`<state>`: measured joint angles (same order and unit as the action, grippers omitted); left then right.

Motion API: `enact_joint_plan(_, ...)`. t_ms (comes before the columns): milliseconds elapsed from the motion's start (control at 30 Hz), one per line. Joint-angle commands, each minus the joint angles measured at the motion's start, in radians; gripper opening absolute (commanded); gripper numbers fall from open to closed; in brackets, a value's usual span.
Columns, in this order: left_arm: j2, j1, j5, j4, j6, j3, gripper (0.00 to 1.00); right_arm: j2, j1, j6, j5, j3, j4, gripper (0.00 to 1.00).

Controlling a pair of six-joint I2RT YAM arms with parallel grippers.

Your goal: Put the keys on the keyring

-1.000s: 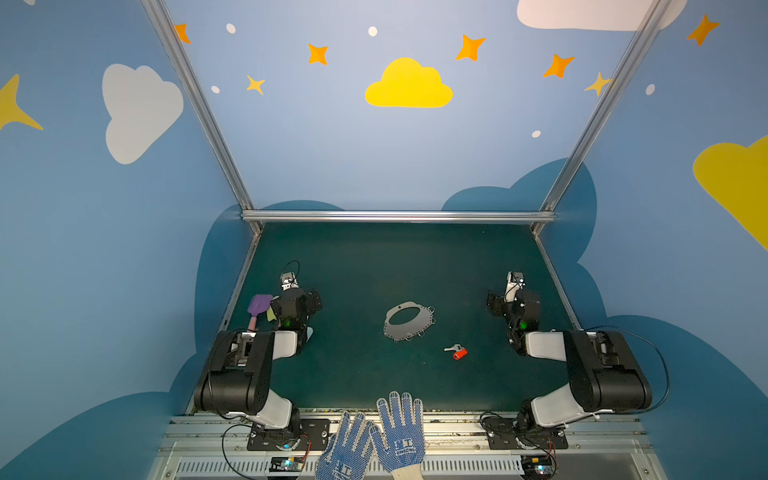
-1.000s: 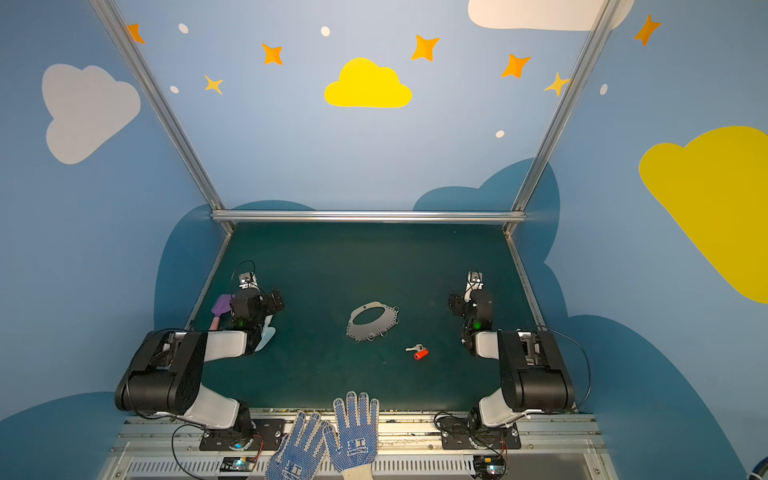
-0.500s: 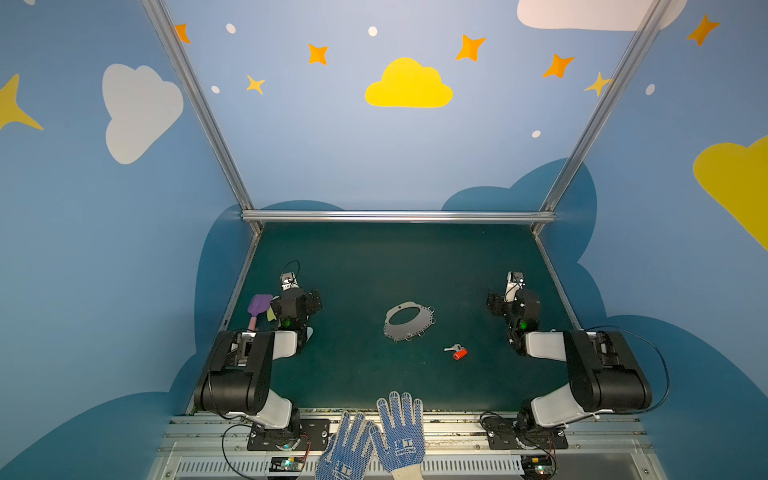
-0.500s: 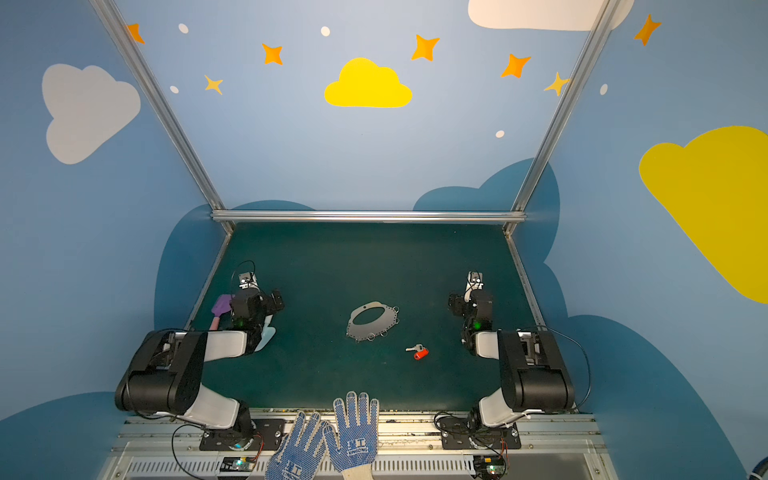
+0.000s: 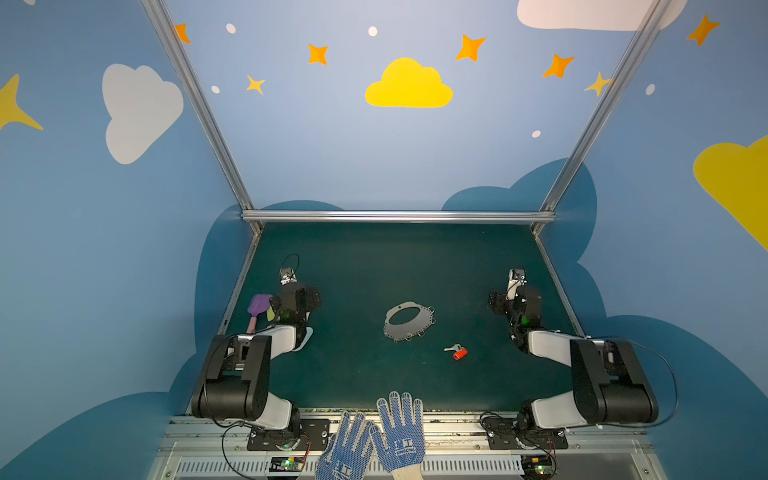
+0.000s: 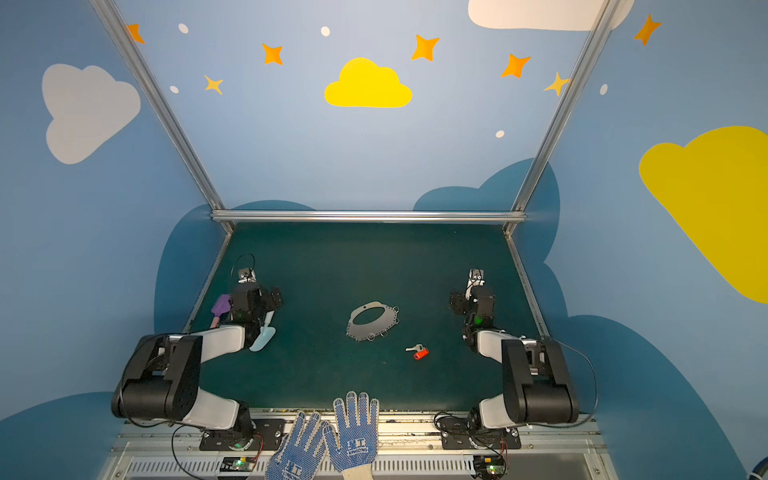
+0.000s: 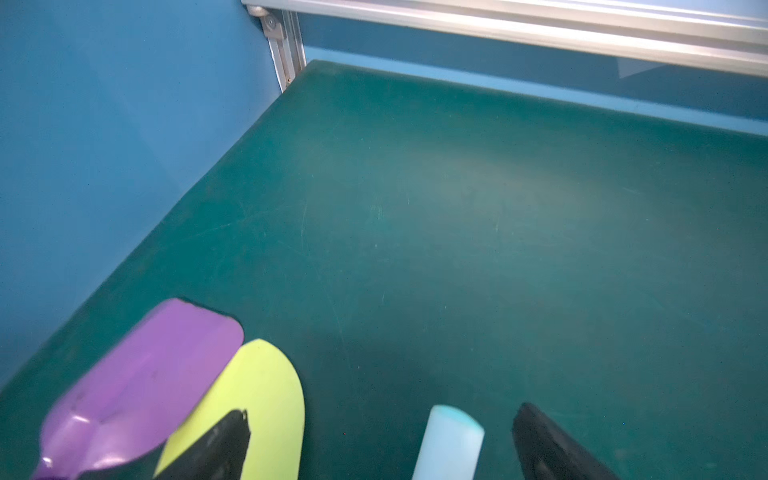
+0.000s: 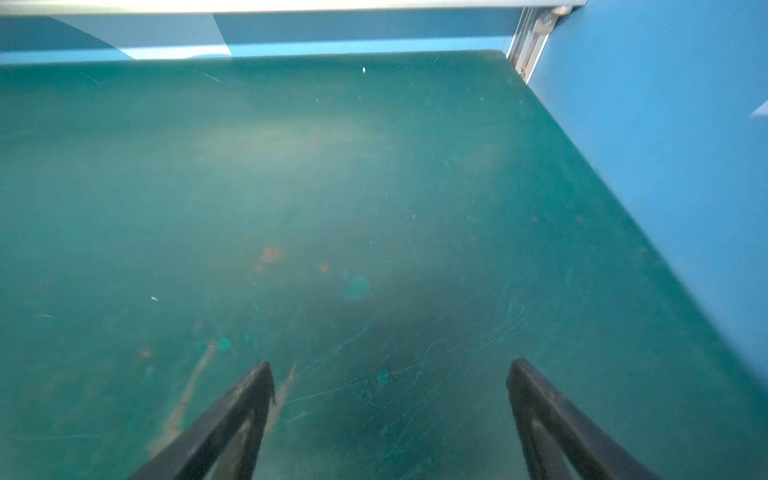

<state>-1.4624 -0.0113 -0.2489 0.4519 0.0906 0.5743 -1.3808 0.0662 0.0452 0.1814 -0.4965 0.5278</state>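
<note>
The keys (image 5: 456, 351) (image 6: 417, 351), a small silver key with a red tag, lie on the green mat right of centre, toward the front. The keyring (image 5: 415, 329) (image 6: 376, 329), a flat grey plate with an oval hole and small wire rings on its rim, lies at mid-table, just behind and left of the keys. My left gripper (image 5: 294, 300) (image 7: 380, 415) rests at the left side, jaws wide open. My right gripper (image 5: 515, 300) (image 8: 390, 365) rests at the right side, open over bare mat. Neither wrist view shows the keys or the keyring.
Pastel toy shovels lie under and beside the left gripper: purple (image 5: 258, 306) (image 7: 141, 374), yellow (image 7: 262, 390), and light blue (image 6: 264, 336), whose handle (image 7: 449, 440) lies between the open fingers. Two blue-dotted gloves (image 5: 382, 436) rest on the front rail. Blue walls enclose the mat.
</note>
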Motion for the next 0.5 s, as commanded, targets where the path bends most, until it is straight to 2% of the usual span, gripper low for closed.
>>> enact_joint_plan(0,0.084,0.014,-0.034,-0.246,0.108,0.127,1.00,0.150,-0.012,0.177,-0.018,-0.110,-0.246,0.90)
enact_joint_plan(67,0.122,0.038,-0.023,-0.338,0.315,0.178,1.00,0.213,-0.027,0.436,0.039,-0.171,-0.470,0.90)
enact_joint_plan(100,0.137,0.068,0.039,-0.410,0.423,0.215,1.00,0.236,-0.047,0.554,0.032,-0.228,-0.583,0.97)
enact_joint_plan(133,0.146,0.097,0.155,-0.452,0.480,0.245,1.00,0.250,-0.074,0.566,-0.085,-0.240,-0.610,0.94)
enact_joint_plan(200,0.148,0.111,0.319,-0.508,0.559,0.288,1.00,0.270,-0.095,0.538,-0.284,-0.247,-0.621,0.78)
enact_joint_plan(233,0.145,0.108,0.398,-0.522,0.570,0.304,0.99,0.278,-0.093,0.518,-0.348,-0.260,-0.660,0.75)
enact_joint_plan(267,0.139,0.107,0.525,-0.515,0.545,0.317,0.95,0.283,-0.089,0.503,-0.395,-0.284,-0.733,0.71)
enact_joint_plan(300,0.135,0.093,0.585,-0.538,0.554,0.330,0.90,0.285,-0.086,0.474,-0.433,-0.314,-0.826,0.67)
enact_joint_plan(367,0.132,0.057,0.660,-0.579,0.571,0.339,0.77,0.288,-0.075,0.446,-0.449,-0.339,-0.978,0.62)
enact_joint_plan(467,0.128,-0.030,0.727,-0.620,0.558,0.327,0.63,0.297,-0.047,0.424,-0.496,-0.293,-1.078,0.44)
